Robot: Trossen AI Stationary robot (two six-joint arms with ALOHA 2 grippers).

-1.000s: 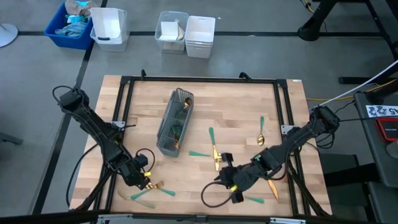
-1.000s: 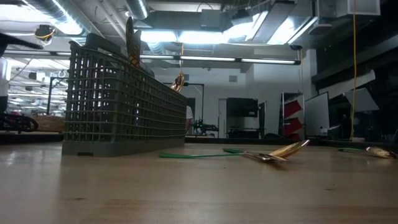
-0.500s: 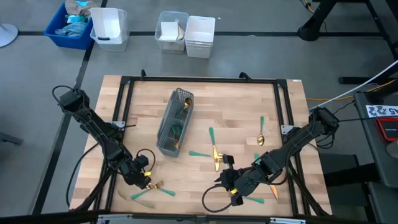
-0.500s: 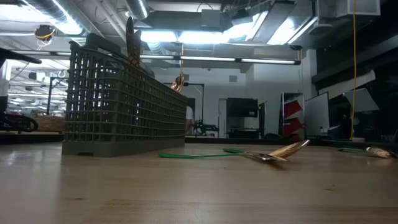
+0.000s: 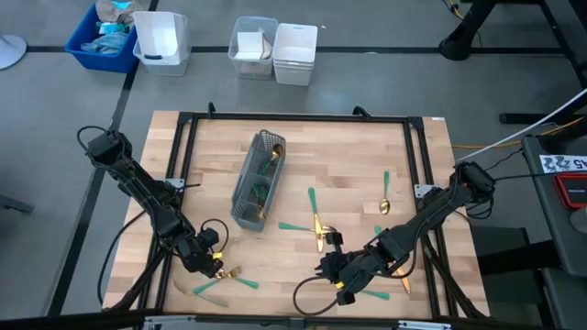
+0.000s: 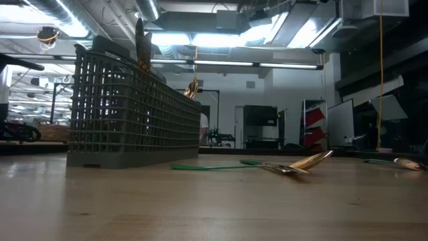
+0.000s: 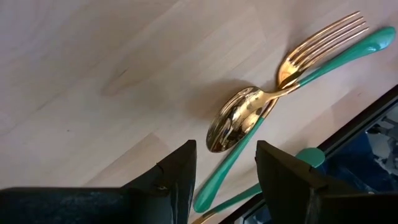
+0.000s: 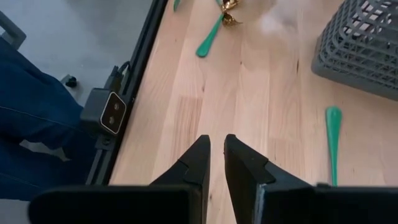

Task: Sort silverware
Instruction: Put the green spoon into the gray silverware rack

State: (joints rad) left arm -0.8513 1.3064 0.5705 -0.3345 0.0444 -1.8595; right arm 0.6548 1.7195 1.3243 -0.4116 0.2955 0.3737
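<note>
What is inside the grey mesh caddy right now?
The caddy holds some silverware with gold heads and teal handles; the mesh walls hide the exact count and types.

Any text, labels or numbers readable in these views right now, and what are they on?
None can be read.
white tag right of the table: dark marks, too blurred to read.
grey mesh caddy, silverware: no markings visible.

Probably a robotics lab: exposed ceiling ducts [image 6: 200, 27] (strip lights too), storage bins [image 5: 160, 41] on grey floor.
</note>
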